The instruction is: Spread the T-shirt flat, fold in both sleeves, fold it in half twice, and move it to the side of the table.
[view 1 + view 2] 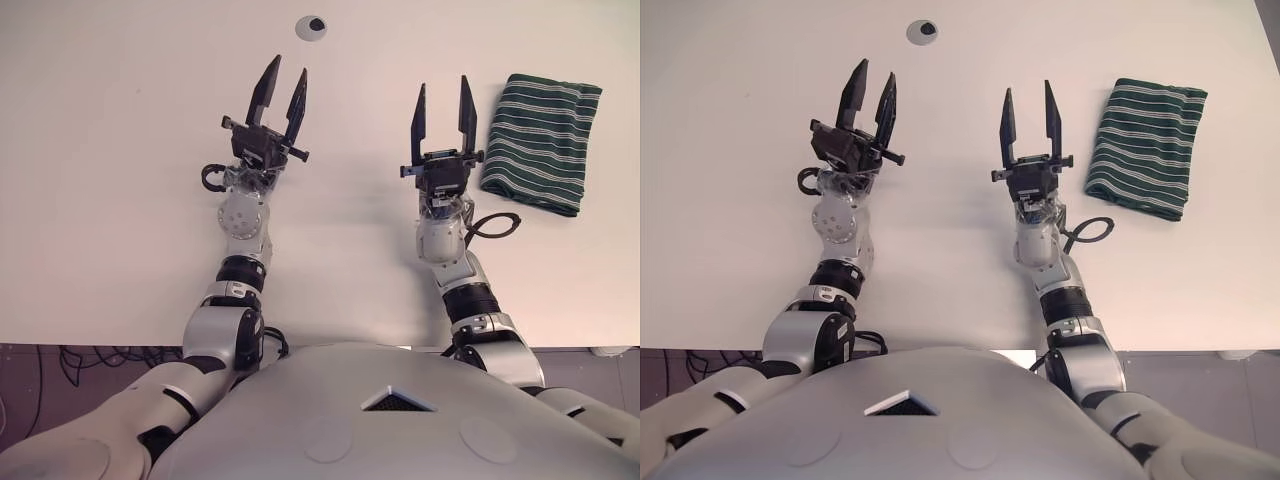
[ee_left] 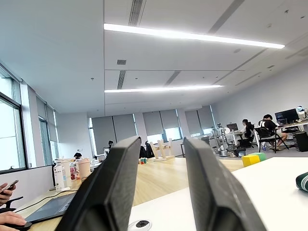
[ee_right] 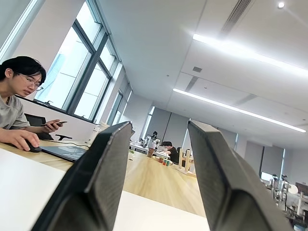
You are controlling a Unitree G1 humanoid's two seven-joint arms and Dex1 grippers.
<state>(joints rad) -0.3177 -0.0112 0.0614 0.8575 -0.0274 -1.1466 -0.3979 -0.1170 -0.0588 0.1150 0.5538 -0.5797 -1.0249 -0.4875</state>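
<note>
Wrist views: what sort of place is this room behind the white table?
Probably an open-plan office: long wooden desks, ceiling strip lights, a row of tall windows, and a computer monitor at a far workstation.

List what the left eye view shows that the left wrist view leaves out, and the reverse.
Left eye view adds: the right end effector, open over the table, and the whole folded T-shirt lying at the table's right side. Left wrist view adds: ceiling light strips and a wooden desk beyond the table. Both share: the open left end effector, the white table, its round grommet, and the T-shirt, just an edge of it in the wrist view.
</note>
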